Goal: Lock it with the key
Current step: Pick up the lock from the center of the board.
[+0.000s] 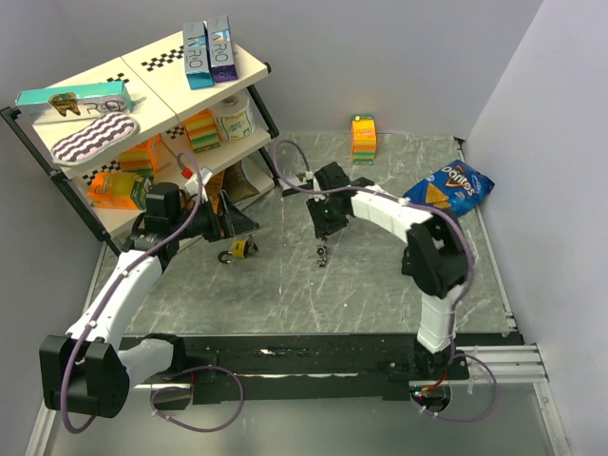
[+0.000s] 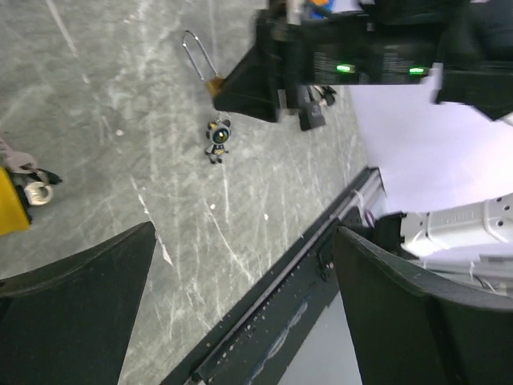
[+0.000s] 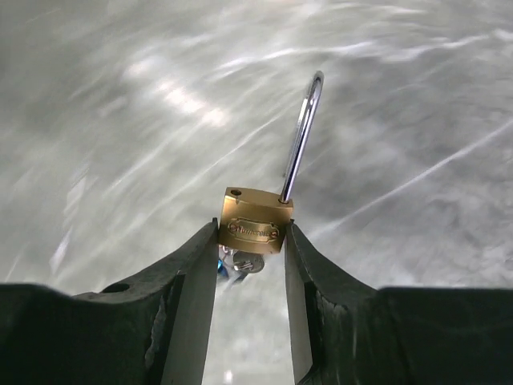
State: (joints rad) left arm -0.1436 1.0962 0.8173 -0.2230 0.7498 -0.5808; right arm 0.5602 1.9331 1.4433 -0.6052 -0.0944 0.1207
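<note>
My right gripper (image 3: 251,241) is shut on a small brass padlock (image 3: 252,227); its long silver shackle (image 3: 303,136) stands open. A silvery key (image 3: 250,263) with a bluish charm hangs from its underside. In the top view this gripper (image 1: 323,237) holds the bunch (image 1: 323,255) just above the table. A second lock (image 1: 240,249), yellow-bodied with a dark shackle, lies on the table below my left gripper (image 1: 249,226). It shows at the left edge of the left wrist view (image 2: 10,210). My left gripper (image 2: 244,313) is open and empty.
A tilted shelf rack (image 1: 57,176) with boxes and sponges stands at the back left, close behind the left arm. An orange box (image 1: 363,134) and a blue chip bag (image 1: 448,186) lie at the back right. A black rail (image 1: 313,356) runs along the table's near edge.
</note>
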